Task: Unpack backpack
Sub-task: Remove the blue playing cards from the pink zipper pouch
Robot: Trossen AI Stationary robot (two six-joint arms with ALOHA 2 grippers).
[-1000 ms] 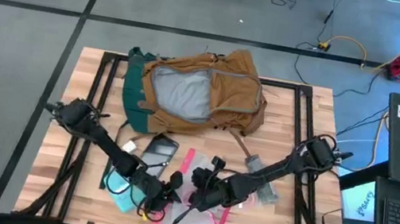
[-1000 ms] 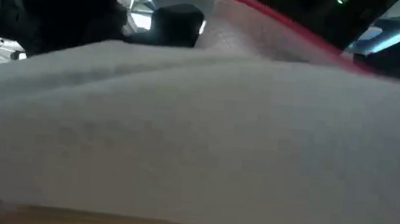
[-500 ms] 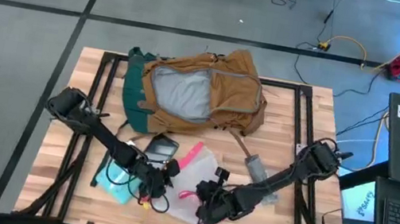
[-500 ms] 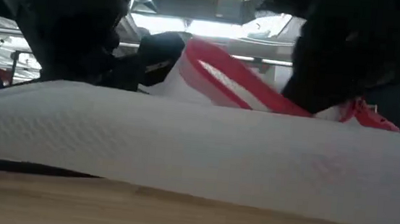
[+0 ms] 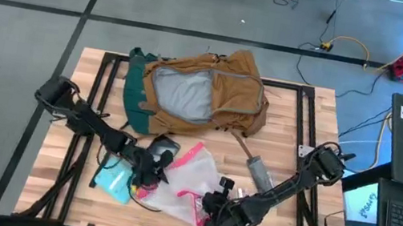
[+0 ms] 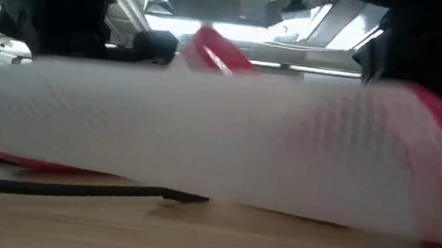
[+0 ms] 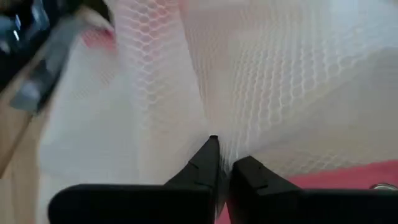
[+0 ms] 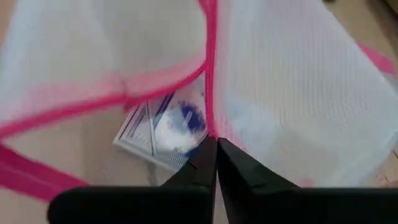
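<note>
The tan-brown backpack [image 5: 203,91] lies open at the far middle of the table, its grey lining showing. Nearer, a clear mesh pouch with pink edges [image 5: 185,177] lies on the table between my two grippers; it fills the low view [image 6: 227,141]. My left gripper [image 5: 150,173] is shut on the pouch's left part. At the pouch's near right edge my right gripper [image 5: 211,209] is shut on it. A patterned card-like item [image 8: 163,134] shows behind the pouch's mesh in the right wrist view. My left gripper pinches the white mesh of the pouch [image 7: 214,127] between its two fingertips, where the mesh bunches into a fold. The pouch's body spreads away beyond the fingers. My right gripper pinches the pouch's pink edge strip [image 8: 211,124] between its two fingertips, with mesh spreading on either side of the strip.
A teal flat item [image 5: 113,181] lies left of the pouch, and a dark phone-like slab [image 5: 163,148] lies just beyond it. A grey oblong item [image 5: 259,172] rests to the right. A black cord [image 6: 79,188] runs along the table near the front edge.
My left gripper has gone toward the table's left and far side, my right gripper toward the right and near edge, both staying shut on the pouch. The pouch, bunched between them a second ago, has been spread out wider and flatter across the table.
</note>
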